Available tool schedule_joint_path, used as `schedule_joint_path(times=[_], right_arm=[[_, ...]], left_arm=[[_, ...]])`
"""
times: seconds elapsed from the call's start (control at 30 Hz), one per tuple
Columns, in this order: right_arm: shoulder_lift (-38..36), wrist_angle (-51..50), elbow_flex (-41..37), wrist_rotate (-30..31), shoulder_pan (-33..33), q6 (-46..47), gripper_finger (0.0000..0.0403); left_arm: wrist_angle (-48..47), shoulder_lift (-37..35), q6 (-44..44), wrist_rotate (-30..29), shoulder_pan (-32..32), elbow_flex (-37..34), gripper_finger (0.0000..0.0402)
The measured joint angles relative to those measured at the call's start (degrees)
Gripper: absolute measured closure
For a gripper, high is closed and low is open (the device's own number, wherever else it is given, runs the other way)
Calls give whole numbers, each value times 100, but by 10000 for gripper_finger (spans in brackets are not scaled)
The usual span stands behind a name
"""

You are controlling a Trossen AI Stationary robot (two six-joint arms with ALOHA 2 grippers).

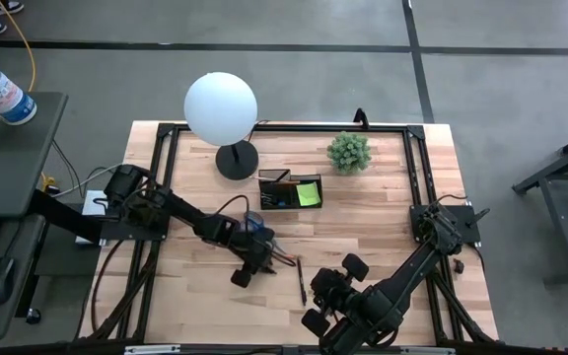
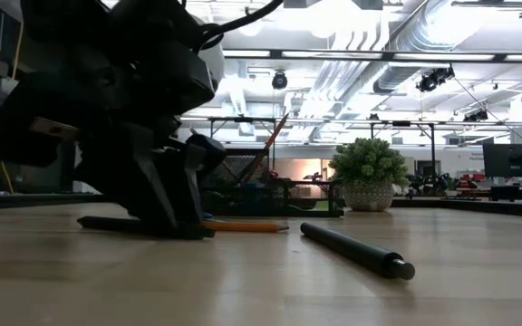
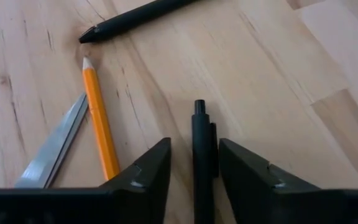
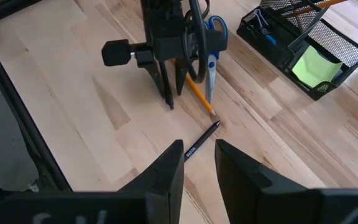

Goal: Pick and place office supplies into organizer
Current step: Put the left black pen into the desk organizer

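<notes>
A black pen (image 3: 201, 155) lies flat on the table (image 1: 383, 212), and the left gripper (image 3: 194, 171) stands over it with one finger (image 3: 148, 171) on each side of the barrel. The fingers are close to the pen, but whether they already press it I cannot tell; the pen rests on the wood. Just beside this gripper, on the outer side of one finger, lies an orange pencil (image 3: 98, 121), and next to the pencil are the grey blades of the scissors (image 3: 51, 152). In the right wrist view the blue handles of the scissors (image 4: 213, 37) show behind the left gripper (image 4: 169, 93). A second pen (image 3: 135, 18) lies a little ahead of the left gripper's fingertips, apart from the pencil tip. In the low view it is the dark rod (image 2: 356, 249) nearest to the camera.

The right gripper (image 4: 199, 158) hangs above the table, near the second pen (image 4: 201, 140), with its fingers parted and nothing between them.

The organizer (image 1: 290, 189) stands well beyond the left gripper, toward the far side of the table. A green sticky pad (image 1: 309, 194) sits in one of its compartments, and some thin things, hard to make out, stand in another. Beside the organizer are a lamp (image 1: 222, 110) with a white globe and a small green plant (image 1: 348, 152).
</notes>
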Motion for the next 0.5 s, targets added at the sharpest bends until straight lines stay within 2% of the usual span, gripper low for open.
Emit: schedule_joint_path(times=[0.27, 0.5], right_arm=[[0, -2, 0, 52, -2, -26, 320], [0, -2, 0, 59, -2, -41, 320]], left_arm=[[-72, -9, -109, 46, 3, 6, 388], [-112, -9, -586, 66, -2, 15, 391]])
